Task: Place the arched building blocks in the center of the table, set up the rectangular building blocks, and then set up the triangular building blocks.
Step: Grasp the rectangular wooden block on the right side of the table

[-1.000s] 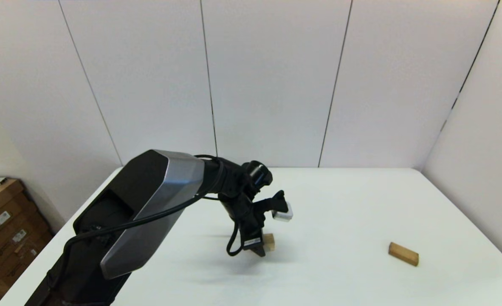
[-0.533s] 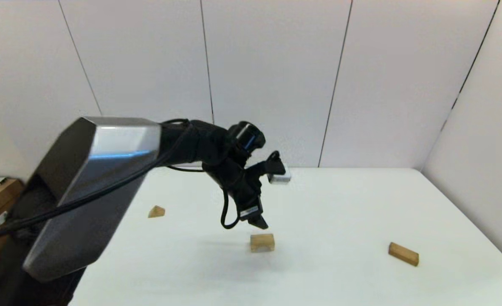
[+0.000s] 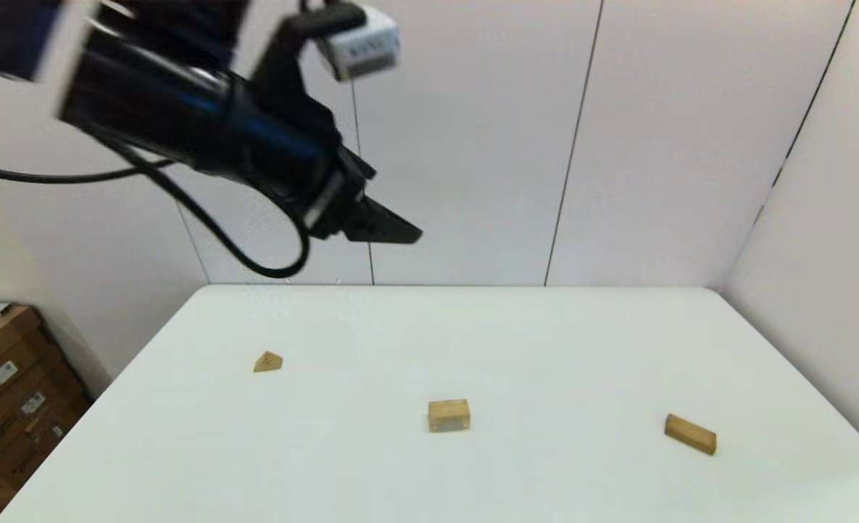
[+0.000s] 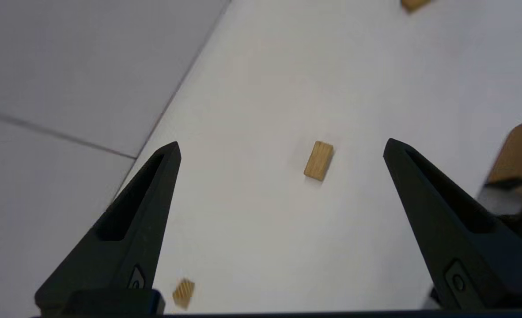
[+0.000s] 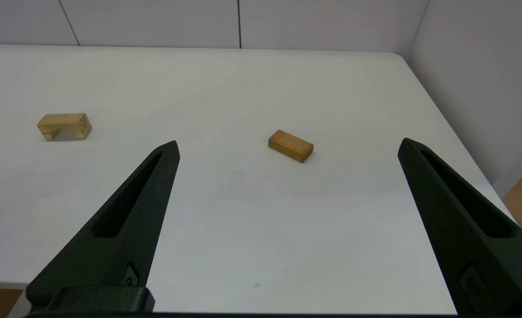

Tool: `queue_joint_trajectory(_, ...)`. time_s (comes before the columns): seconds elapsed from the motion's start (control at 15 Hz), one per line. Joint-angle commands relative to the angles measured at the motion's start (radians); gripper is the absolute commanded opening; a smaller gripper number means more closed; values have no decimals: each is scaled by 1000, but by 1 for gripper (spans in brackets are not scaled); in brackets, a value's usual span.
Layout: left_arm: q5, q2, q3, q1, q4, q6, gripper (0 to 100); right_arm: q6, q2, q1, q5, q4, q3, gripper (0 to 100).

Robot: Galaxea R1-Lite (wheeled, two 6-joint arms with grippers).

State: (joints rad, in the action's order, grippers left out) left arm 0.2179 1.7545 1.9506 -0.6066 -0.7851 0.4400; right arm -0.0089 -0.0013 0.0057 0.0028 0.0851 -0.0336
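Arch (image 3: 449, 415) upright (legs down), lengthwise crosswise.

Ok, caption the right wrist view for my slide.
Open right end effector facing the bar, arch farther off.

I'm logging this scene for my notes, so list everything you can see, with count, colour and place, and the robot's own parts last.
arched block: one, light wood, standing on its legs near the table's middle.
rectangular block: one, light brown, lying flat on the robot's right.
triangular block: one, light wood, on the robot's left.
table: one, white, in front of the robot.
cardboard boxes: brown, on the floor, left of the table.
wall panels: white, behind the table.
left pincer: black, open, empty, high above the table.
right pincer: black, open, empty, at the near edge.
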Motion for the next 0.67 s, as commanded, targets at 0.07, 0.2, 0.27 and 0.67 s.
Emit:
queue_joint_trajectory(0.07, -26, -593, -317, 202, -83, -93, 100, 0, 0, 0, 0, 1, 0, 100)
queue_joint_trajectory(0.2, -34, -796, -446, 304, -63, -96, 100, 0, 0, 0, 0, 1, 0, 100)
queue_joint_trajectory(0.27, -40, -894, -495, 353, -56, -95, 100, 0, 0, 0, 0, 1, 0, 100)
queue_joint_trajectory(0.67, -35, -1415, -777, 605, -56, -98, 100, 0, 0, 0, 0, 1, 0, 100)
